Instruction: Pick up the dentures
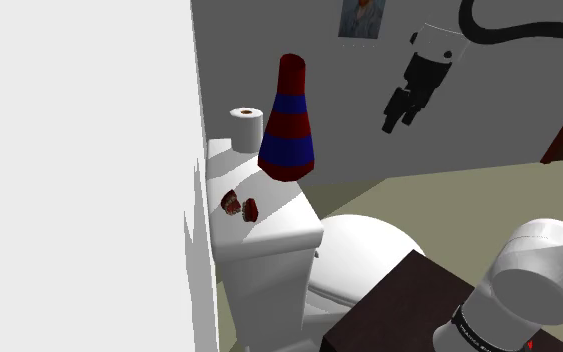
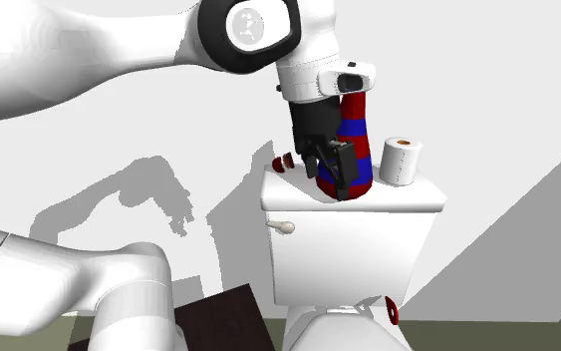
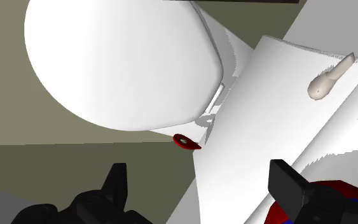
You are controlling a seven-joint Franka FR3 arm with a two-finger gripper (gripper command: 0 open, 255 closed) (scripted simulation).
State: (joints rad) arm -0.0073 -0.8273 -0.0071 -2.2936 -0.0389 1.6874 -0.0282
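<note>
gripper (image 1: 397,122): in the air off the tank's front, fingers spread, nothing between them
dentures (image 1: 232,201): two dark-red pieces on the toilet tank lid (image 1: 269,235), beside the red-blue striped vase (image 1: 289,120)
wall picture (image 1: 361,18): cut off at the top edge, probably a portrait, nothing legible
vase in wrist view: only its edge shows, behind one finger

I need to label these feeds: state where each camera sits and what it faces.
Shoulder view: beside the stand, looking over the toilet tank at the dentures; gripper in the air, upper right.
Second exterior view: before the tank, facing its flush handle; arm large at left.
Wrist view: on the hand, looking past open fingers onto the toilet lid.
Both exterior views share the striped vase.
</note>
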